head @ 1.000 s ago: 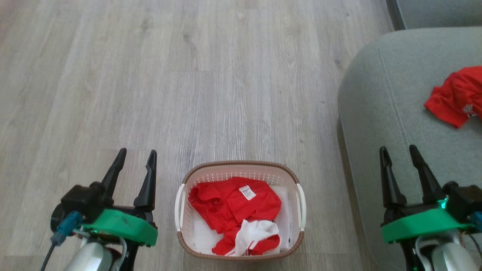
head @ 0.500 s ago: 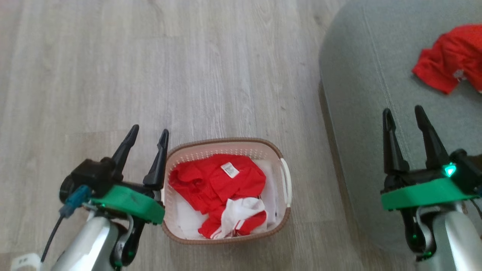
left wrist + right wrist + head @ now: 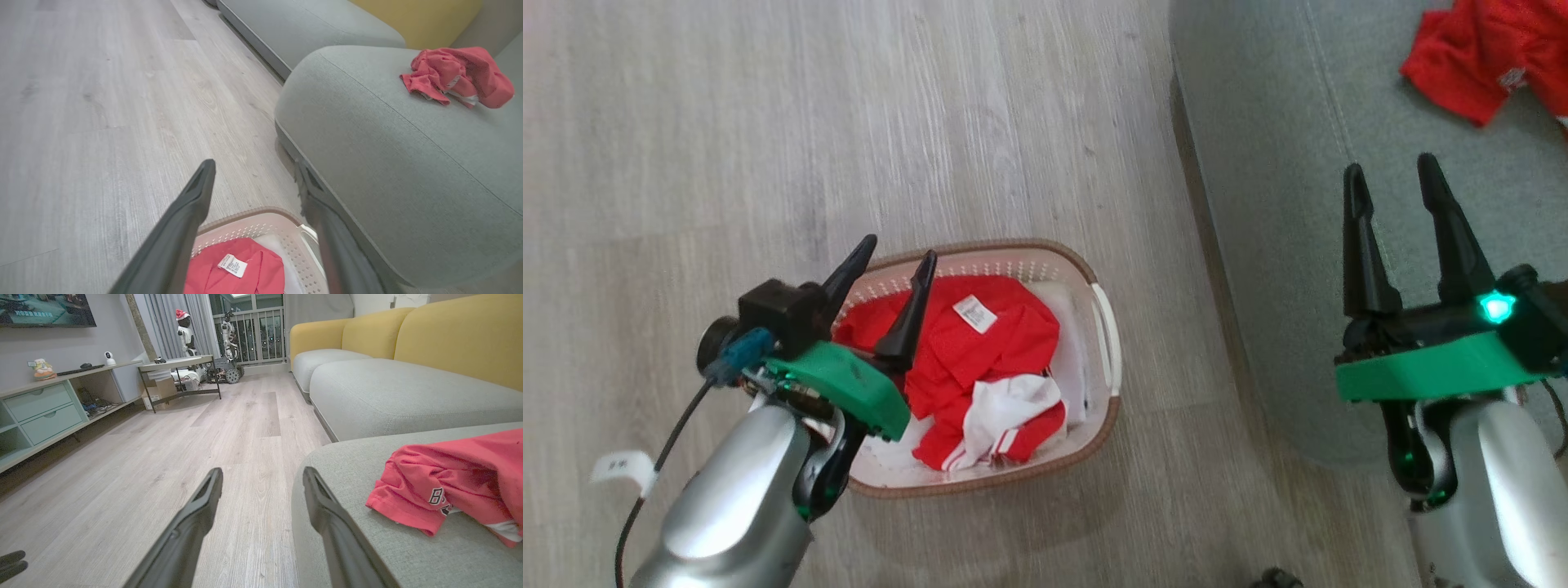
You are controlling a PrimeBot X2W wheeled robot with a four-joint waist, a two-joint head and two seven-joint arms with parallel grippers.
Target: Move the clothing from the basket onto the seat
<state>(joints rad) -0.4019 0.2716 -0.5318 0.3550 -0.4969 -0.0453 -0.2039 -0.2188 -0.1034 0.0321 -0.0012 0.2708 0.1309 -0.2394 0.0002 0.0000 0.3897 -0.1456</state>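
Basket [image 3: 1108, 327] sits centre frame on wood floor [image 3: 768, 122], red and white clothing [image 3: 980, 351] heaped inside. I've got left gripper [image 3: 899, 247] over basket's left end, fingers spread, nothing held. Right gripper [image 3: 1390, 162] at frame right above seat [image 3: 1258, 163], fingers apart, empty. One red garment [image 3: 1462, 57] lies on seat, upper right corner.

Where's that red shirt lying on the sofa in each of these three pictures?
Head view: red shirt, top right corner.
Left wrist view: upper right.
Right wrist view: right edge, mid-height.
Shared landmark: the grey seat cushion it lies on.
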